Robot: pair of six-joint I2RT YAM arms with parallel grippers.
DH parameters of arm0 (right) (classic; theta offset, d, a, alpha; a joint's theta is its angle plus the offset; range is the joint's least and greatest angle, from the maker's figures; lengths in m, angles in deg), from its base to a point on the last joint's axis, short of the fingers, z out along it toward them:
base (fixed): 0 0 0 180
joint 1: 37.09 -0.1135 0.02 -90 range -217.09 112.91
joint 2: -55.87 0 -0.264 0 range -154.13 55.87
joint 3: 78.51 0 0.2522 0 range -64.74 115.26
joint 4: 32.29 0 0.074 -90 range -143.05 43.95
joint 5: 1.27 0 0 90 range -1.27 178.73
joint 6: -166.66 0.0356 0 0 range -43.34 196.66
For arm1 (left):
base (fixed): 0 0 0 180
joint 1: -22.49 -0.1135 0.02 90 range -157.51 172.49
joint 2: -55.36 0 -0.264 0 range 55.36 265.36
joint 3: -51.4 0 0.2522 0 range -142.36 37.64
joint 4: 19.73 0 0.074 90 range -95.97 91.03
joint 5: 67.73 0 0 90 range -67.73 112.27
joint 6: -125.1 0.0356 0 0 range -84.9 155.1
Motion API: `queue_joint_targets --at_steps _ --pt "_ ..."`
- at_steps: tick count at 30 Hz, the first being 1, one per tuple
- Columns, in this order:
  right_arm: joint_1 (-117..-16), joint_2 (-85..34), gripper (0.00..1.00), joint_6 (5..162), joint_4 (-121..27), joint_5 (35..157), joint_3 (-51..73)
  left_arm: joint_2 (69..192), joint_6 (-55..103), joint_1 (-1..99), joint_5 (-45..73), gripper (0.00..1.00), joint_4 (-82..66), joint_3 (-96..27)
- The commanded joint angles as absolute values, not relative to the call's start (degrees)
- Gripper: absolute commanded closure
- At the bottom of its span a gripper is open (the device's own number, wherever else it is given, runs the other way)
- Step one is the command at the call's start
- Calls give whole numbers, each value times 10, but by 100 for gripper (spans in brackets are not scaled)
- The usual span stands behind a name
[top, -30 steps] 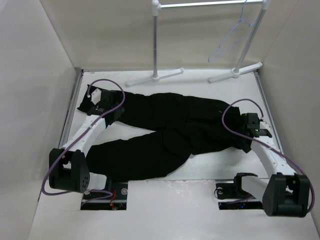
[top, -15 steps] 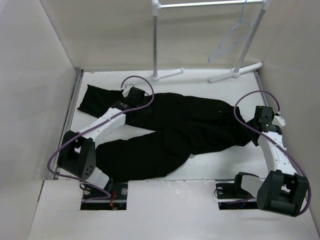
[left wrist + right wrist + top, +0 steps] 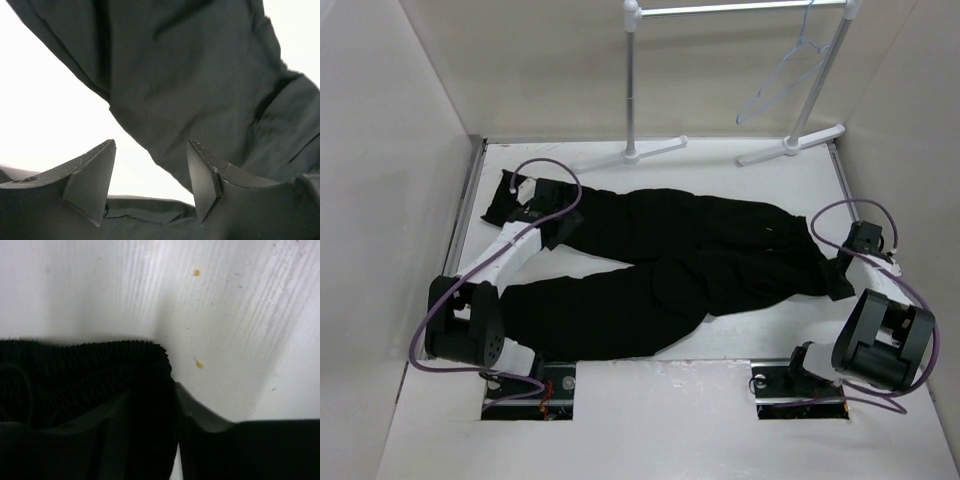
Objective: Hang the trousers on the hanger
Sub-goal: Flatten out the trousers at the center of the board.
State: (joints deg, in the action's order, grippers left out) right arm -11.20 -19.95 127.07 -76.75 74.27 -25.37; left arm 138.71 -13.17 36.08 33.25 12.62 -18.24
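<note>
The black trousers [image 3: 680, 250] lie flat across the table, waist to the right and both legs running left. My left gripper [image 3: 527, 200] hovers over the end of the far leg; in the left wrist view it [image 3: 152, 145] stands open, with dark fabric [image 3: 200, 75] and white table under it and nothing between the fingers. At the waist end, my right gripper [image 3: 847, 263] has its jaws part open at the ribbed waistband [image 3: 85, 365], and black cloth fills the gap [image 3: 150, 395]. The pale hanger [image 3: 760, 88] hangs from the rack rail at the back right.
A white garment rack [image 3: 632, 80] stands at the back, its two feet [image 3: 630, 155] on the table's far edge. White walls enclose the table on the left, right and back. The arm bases sit at the near edge.
My left gripper swung from farther up the far leg back to the left leg end. The right arm moved out to the right, and its jaws narrowed onto the waistband.
</note>
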Motion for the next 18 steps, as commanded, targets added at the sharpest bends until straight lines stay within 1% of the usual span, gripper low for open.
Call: queue_joint_targets --at_steps 1,2,3,5,7,8,10,11,12,13,14,15,16,17,18 --pt "-122 -161 36 1289 -745 776 -227 1354 -165 331 364 43 119 -196" --pt "-132 -145 26 1276 -753 774 -215 1361 -165 320 362 42 119 -205" --pt "-137 -129 22 1259 -762 763 -201 1371 -165 311 362 41 119 -214" --pt "-148 -102 21 1229 -779 727 -175 1395 -163 290 347 40 119 -240" --pt "-170 -87 24 1193 -776 693 -146 1425 -162 272 333 40 120 -272" --pt "-182 -89 26 1175 -763 687 -136 1439 -161 262 331 40 120 -288" --pt "-204 -119 38 1149 -711 699 -120 1468 -158 247 338 40 121 -322" --pt "-212 -152 48 1130 -681 733 -107 1483 -158 237 339 40 122 -339" --pt "-216 -193 63 1112 -662 780 -85 1502 -157 227 339 40 124 -359" --pt "-217 -236 69 1104 -649 818 -62 1519 -156 218 338 40 128 -379" --pt "-217 -279 69 1104 -640 845 -41 1535 -156 208 339 40 134 -397" --pt "-218 -320 65 1106 -641 863 -18 1547 -155 203 340 40 137 -411" --pt "-219 -349 58 1106 -645 868 0 1563 -153 196 341 40 140 -429" --pt "-219 -368 47 1106 -643 861 11 1580 -150 188 340 40 143 -446" --pt "-219 -385 39 1105 -639 848 19 1596 -147 182 340 40 148 -465"
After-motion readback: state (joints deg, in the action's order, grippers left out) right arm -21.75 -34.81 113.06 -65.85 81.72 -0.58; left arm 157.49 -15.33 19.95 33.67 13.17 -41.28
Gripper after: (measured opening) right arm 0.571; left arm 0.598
